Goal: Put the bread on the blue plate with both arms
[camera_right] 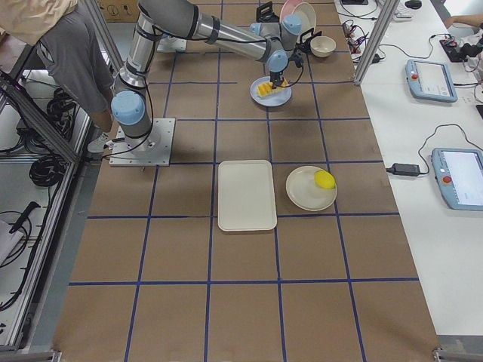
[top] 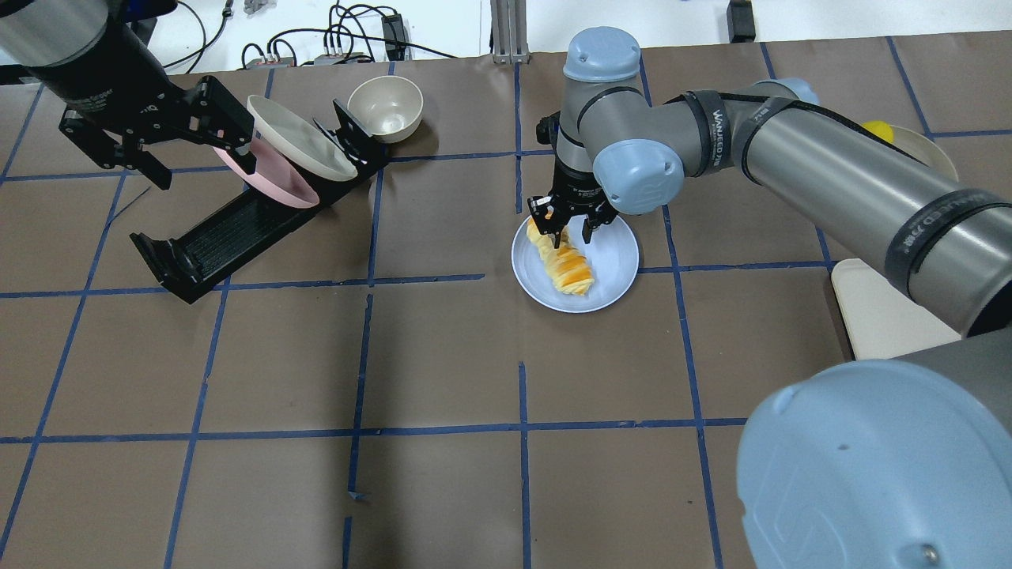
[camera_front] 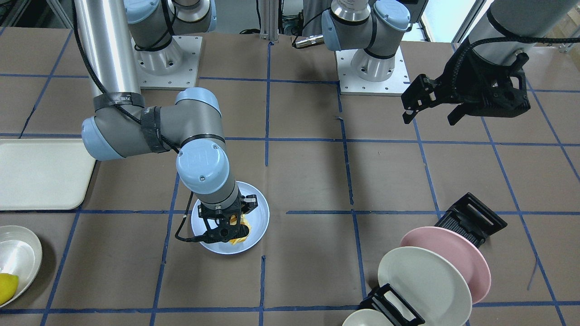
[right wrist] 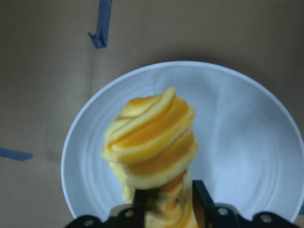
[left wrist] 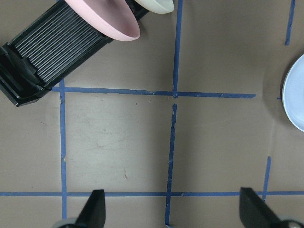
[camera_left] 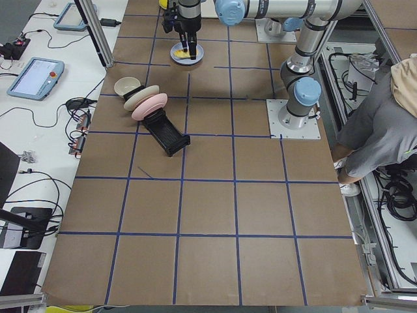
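My right gripper (top: 569,231) points straight down over the blue plate (top: 613,253), its two fingers (right wrist: 199,202) pressed against either side of one end of the bread (top: 563,261). The striped loaf slants across the half of the plate nearer my left side. Its free end comes close to the rim but stays inside it, and the held end is just inside the rim on the far side. The other half of the plate is bare.

The plate sits on the brown table (top: 443,356) where blue tape lines cross, with open surface all around it. The cream tray (camera_front: 41,172) lies off to my right, well apart from the plate's edge. Beyond the tray a shallow dish (camera_front: 18,258) holds a lemon (camera_front: 7,287).

My left gripper (left wrist: 171,209) hangs above the table with its fingers spread wide and nothing between them. From its wrist camera, only a sliver of the blue plate's rim shows at the frame's edge. Well below and ahead of this gripper stands the black rack (top: 221,237), propping up a pink plate (top: 273,178) and a cream plate (top: 300,146). A small bowl (top: 385,107) sits at the rack's far end. A broad stretch of table separates the rack from the blue plate
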`<state>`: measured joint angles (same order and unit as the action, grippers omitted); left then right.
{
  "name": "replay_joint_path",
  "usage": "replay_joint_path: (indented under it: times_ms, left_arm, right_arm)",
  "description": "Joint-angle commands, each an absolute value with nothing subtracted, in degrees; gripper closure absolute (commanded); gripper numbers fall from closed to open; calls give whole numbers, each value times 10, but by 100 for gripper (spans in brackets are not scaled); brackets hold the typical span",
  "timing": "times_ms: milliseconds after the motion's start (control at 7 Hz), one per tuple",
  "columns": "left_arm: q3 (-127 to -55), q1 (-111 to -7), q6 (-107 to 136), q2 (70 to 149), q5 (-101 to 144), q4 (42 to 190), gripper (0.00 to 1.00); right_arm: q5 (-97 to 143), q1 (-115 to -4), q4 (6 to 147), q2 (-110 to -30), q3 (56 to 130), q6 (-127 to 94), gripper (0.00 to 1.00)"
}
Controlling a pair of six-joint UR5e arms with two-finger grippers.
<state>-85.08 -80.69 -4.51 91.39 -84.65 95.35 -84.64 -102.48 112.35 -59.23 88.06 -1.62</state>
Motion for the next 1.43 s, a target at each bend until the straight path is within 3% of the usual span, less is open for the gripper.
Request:
replay_joint_path:
  times_ms: [0, 571, 714, 1286]
  left_arm:
    - [-848, -810, -35, 905, -822, 960, 0]
    - [-868, -809, -35, 906, -833, 960, 0]
    - [-868, -809, -33, 907, -840, 958, 0]
    - [-869, -809, -17, 909, -832, 954, 0]
  right_arm:
    - [-850, -1025, 1118, -592, 872, -13, 0]
    - [-888, -978, 1093, -599, 738, -9, 0]
    - [-887, -949, 1092, -604, 726, 4, 0]
    - [-882, -890, 873, -754, 737, 74, 0]
